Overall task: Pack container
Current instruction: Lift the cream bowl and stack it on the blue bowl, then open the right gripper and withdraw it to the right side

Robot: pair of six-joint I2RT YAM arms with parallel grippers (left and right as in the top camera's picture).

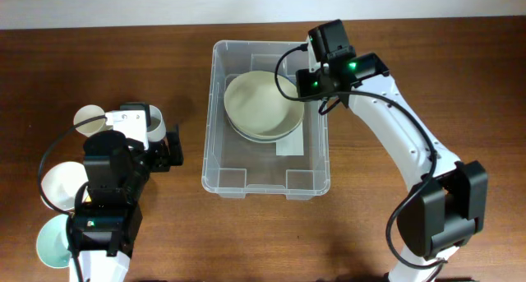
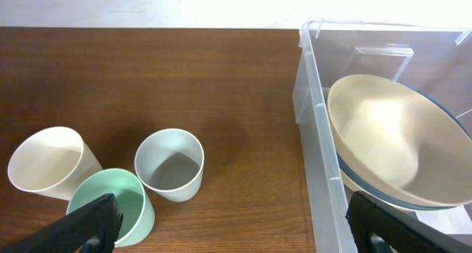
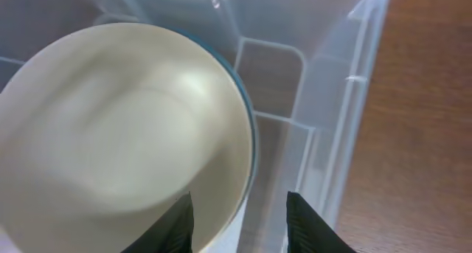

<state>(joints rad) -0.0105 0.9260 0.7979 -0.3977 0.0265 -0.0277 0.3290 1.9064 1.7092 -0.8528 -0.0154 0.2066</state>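
Container place: the container is sitting mid-table, between the two arms.
Container heading: its mouth is facing up, and its long axis is running from the table's far edge towards the near edge.
Inside: a cream bowl is lying nested in a teal-rimmed bowl, taking up the far half. A white label is showing on the base by the right wall.
Right gripper: it is hovering over the far right corner, jaws partly apart, straddling the cream bowl's rim and clamping nothing.
Left gripper: it is hanging left of the container, jaws spread wide, empty.
Nearby: a cream cup, a green cup and a pale grey cup are clustering on the wood, apart from the container's left wall.
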